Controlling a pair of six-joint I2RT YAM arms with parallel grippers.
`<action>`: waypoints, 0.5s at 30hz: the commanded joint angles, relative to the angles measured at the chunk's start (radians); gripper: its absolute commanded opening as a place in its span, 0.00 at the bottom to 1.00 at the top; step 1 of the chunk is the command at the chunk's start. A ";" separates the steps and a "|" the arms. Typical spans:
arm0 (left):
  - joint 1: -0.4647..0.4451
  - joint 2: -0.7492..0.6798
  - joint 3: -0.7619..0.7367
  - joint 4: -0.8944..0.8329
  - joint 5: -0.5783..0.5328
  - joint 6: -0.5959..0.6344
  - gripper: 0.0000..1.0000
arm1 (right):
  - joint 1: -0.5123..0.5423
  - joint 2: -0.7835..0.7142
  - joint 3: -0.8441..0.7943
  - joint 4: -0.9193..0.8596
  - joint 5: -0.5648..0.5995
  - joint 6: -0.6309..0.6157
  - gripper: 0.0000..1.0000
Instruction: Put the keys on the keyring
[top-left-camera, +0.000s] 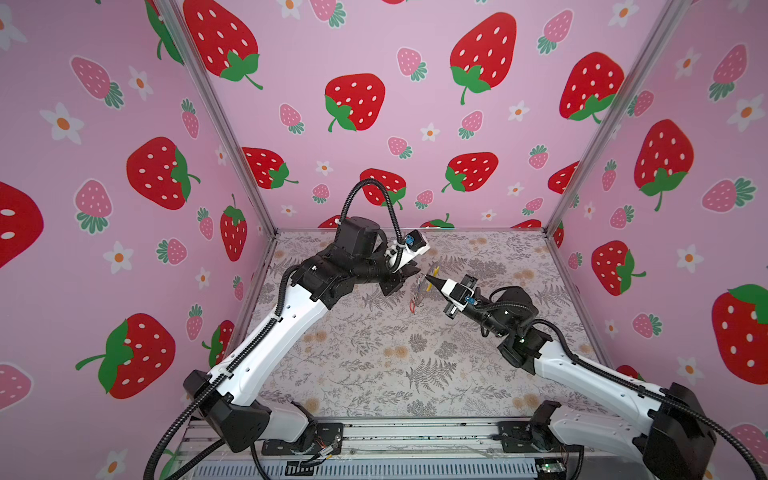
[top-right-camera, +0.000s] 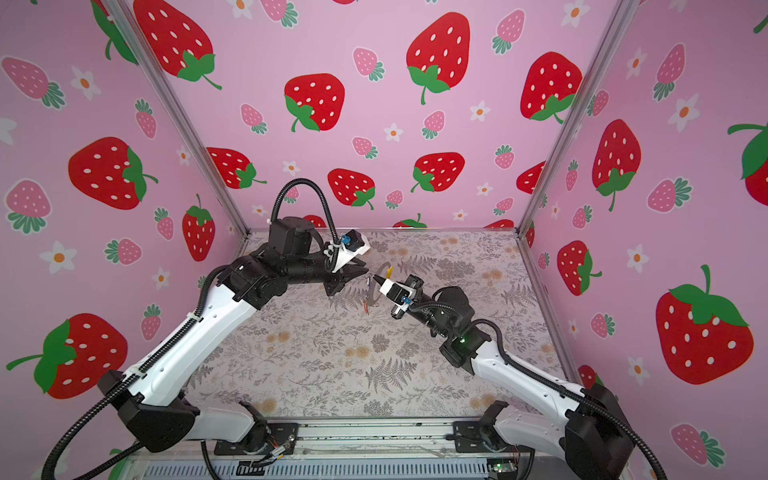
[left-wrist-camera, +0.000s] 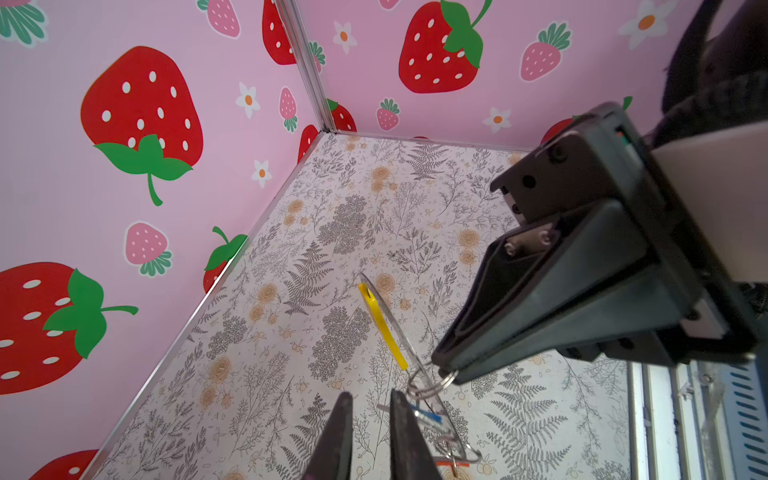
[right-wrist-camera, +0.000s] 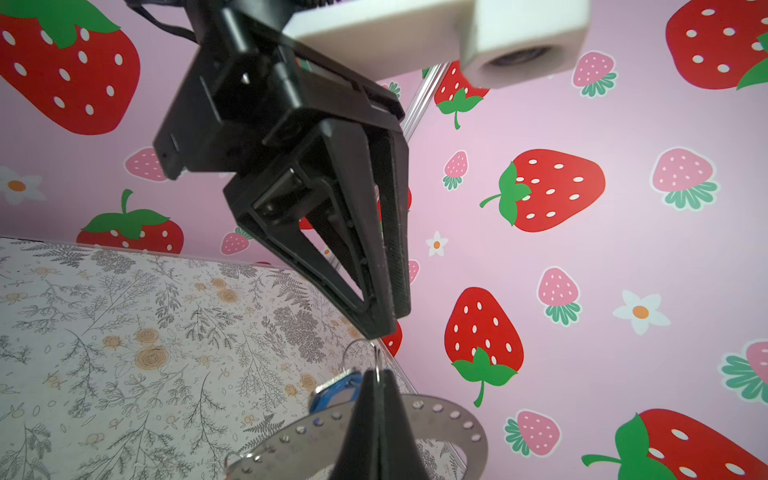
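The keyring (left-wrist-camera: 382, 324) is pinched in the tip of the right gripper (left-wrist-camera: 442, 370), whose jaws are closed flat on it. It is a thin grey metal hoop standing on edge, not lying flat. In a top view (top-left-camera: 435, 272) it shows almost edge-on as a narrow sliver, its long axis slanting from the bright yellow strip, above and beyond the right gripper's tip, down towards the front. In the right wrist view the hoop (right-wrist-camera: 449, 419) is a flat band dotted with small round holes, curving out on both sides of the right gripper (right-wrist-camera: 376, 374).

The keys (top-left-camera: 414, 300) hang on small wire rings just below the right gripper's tip. One carries a blue plastic tag (left-wrist-camera: 426, 415), the other a red-edged tag (left-wrist-camera: 455, 463) lower down. The red tag hangs clear of the table.

The left gripper (left-wrist-camera: 370, 397) points at the right gripper from just across the hoop. Its black wedge-shaped fingers (left-wrist-camera: 409, 436) stand slightly apart, with bare table showing between them.

The table (top-left-camera: 374, 365) under the right gripper has a pale fern-and-flower print. Pink strawberry walls (top-left-camera: 415, 104) rise behind it.
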 joint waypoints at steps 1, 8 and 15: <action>0.005 0.002 0.015 0.002 0.035 -0.004 0.20 | 0.003 -0.012 0.015 0.056 -0.010 0.016 0.00; 0.005 0.015 0.020 -0.018 0.047 -0.005 0.20 | 0.003 -0.012 0.018 0.065 -0.012 0.017 0.00; 0.017 -0.043 -0.021 0.027 -0.035 -0.010 0.31 | 0.003 -0.010 0.022 0.045 0.018 0.012 0.00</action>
